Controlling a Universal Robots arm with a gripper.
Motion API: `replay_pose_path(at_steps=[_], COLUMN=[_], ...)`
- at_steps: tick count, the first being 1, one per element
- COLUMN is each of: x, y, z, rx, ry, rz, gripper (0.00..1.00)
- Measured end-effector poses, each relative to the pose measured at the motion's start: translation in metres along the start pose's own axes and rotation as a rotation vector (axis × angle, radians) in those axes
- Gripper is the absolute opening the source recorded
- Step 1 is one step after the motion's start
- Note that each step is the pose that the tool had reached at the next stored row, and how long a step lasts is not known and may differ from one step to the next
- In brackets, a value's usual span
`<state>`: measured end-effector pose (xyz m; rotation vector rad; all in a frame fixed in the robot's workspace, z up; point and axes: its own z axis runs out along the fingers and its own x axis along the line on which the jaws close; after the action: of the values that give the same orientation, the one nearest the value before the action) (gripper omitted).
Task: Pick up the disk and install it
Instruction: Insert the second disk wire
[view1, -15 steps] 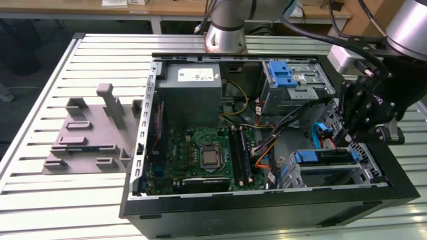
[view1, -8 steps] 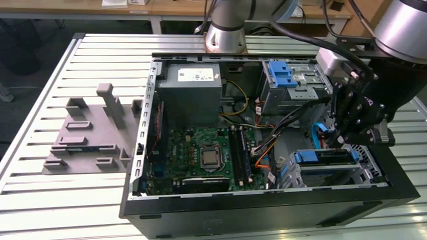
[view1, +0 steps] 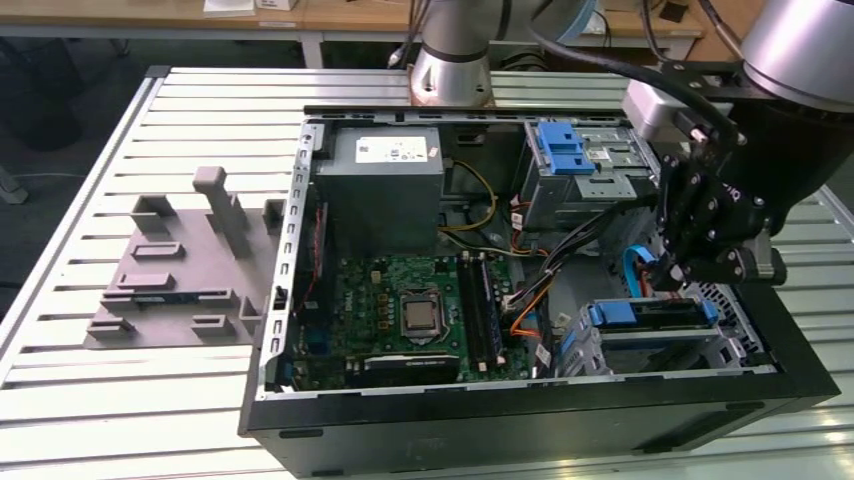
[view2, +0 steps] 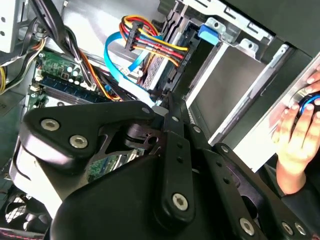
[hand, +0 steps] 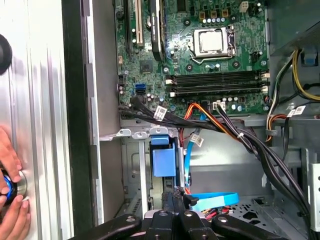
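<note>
The disk (view1: 650, 316), in its blue carrier, lies in the drive bay at the corner of the open computer case (view1: 534, 395), on the exterior view's right. Its blue carrier tab (hand: 162, 161) also shows in the first wrist view, slotted into the metal bay. My black gripper (view1: 671, 280) hangs just above the disk, inside the case. In both wrist views its fingers are pressed together, with the gripper (hand: 170, 193) close by the blue tab and the gripper (view2: 169, 102) next to the bay. Nothing shows between the fingers. Whether they touch the carrier I cannot tell.
A motherboard (view1: 414, 310) and a grey power-supply box (view1: 387, 190) fill the case's other side. Another blue carrier (view1: 567, 150) sits in the far bay. Bundled cables (hand: 240, 140) and a loose blue cable (hand: 212, 200) run beside the bay. A person's hand (hand: 10, 210) rests on the table outside.
</note>
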<state>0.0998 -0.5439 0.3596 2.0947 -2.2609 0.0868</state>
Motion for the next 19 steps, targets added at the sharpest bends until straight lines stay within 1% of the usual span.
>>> replay_pose_path(at_steps=[4,7,10,13,19], x=[0.0004,0.0004,-0.0014,-0.0026,-0.006], y=[0.0025,0.0047,0.0061,0.0065,0.007], z=[-0.0078,-0.0121,-0.0127,-0.0149,-0.0158], rx=[0.0013,0.0018,0.002,0.0026,0.0036], ry=[-0.0001,-0.0002,-0.0001,-0.0001,-0.0001], rz=[0.0,0.0,-0.002,-0.009,-0.021], gripper=[0.11,0.11,0.11,0.11,0.11])
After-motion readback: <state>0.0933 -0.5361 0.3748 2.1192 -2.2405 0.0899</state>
